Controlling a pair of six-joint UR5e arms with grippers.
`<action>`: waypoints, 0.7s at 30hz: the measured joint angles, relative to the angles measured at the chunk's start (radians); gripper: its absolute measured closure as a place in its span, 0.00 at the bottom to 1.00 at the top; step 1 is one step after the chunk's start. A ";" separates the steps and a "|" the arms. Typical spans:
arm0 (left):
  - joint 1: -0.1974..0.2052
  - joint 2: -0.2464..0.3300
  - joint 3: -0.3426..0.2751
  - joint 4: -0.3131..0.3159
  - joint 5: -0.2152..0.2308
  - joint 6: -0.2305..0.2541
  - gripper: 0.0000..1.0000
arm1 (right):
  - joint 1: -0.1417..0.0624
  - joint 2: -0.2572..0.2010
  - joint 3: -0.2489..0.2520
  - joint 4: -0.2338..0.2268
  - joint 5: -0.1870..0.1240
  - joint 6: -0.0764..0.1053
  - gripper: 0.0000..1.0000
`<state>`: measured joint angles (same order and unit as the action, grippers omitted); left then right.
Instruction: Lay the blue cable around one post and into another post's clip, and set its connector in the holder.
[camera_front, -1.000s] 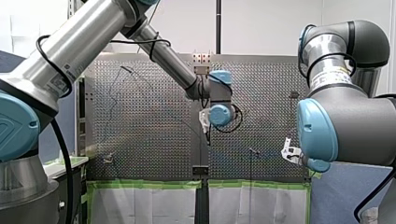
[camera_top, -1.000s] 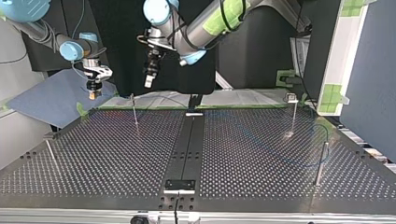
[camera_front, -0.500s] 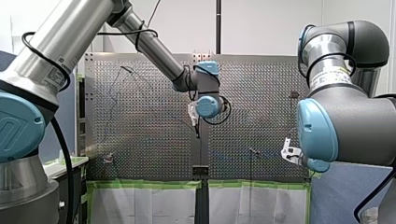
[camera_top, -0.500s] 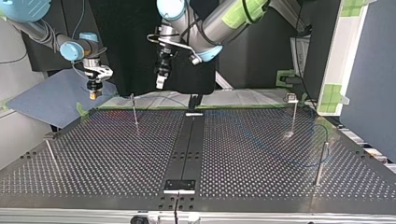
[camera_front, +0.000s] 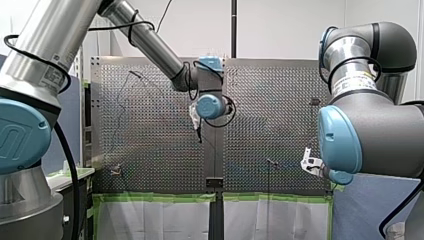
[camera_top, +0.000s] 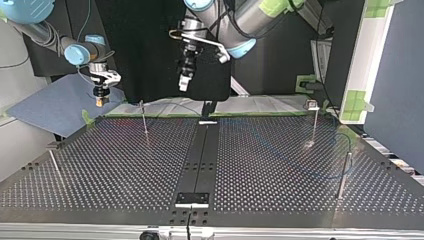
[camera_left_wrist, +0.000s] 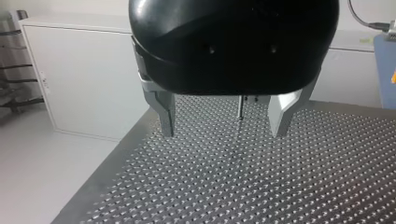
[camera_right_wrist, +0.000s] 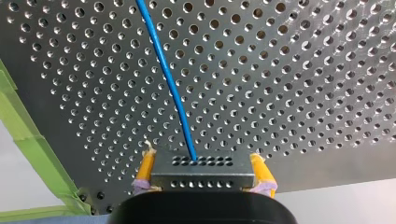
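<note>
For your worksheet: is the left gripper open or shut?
Open: on the left gripper, both fingers stand apart, holding nothing.

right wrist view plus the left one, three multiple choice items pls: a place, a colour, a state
1. Where is the connector? A in a person's hand; B between my right gripper's fingers; C inside a cardboard box.
2. What colour is the cable leaving it? A red; B green; C blue.
3. My left gripper is: A open, nothing held; B shut on a red block; C shut on a screwdriver.
1 B: yellow-padded fingers clamp its ends. 2 C: a blue line runs from it. 3 A: its fingers stand apart over bare table.
</note>
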<state>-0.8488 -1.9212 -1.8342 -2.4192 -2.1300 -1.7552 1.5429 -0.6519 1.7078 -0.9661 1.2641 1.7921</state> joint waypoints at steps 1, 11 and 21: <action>0.002 0.008 -0.008 0.005 0.002 0.000 0.00 | 0.000 0.000 0.000 0.000 0.000 0.000 1.00; 0.025 0.090 -0.090 0.062 0.032 0.000 0.00 | 0.005 0.000 0.000 -0.001 0.000 0.000 1.00; 0.055 0.181 -0.181 0.099 0.079 0.010 0.00 | 0.007 0.000 0.000 0.001 0.000 0.000 1.00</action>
<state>-0.7937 -1.7405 -2.0150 -2.3198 -2.0511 -1.7451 1.5496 -0.6516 1.7078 -0.9651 1.2642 1.7920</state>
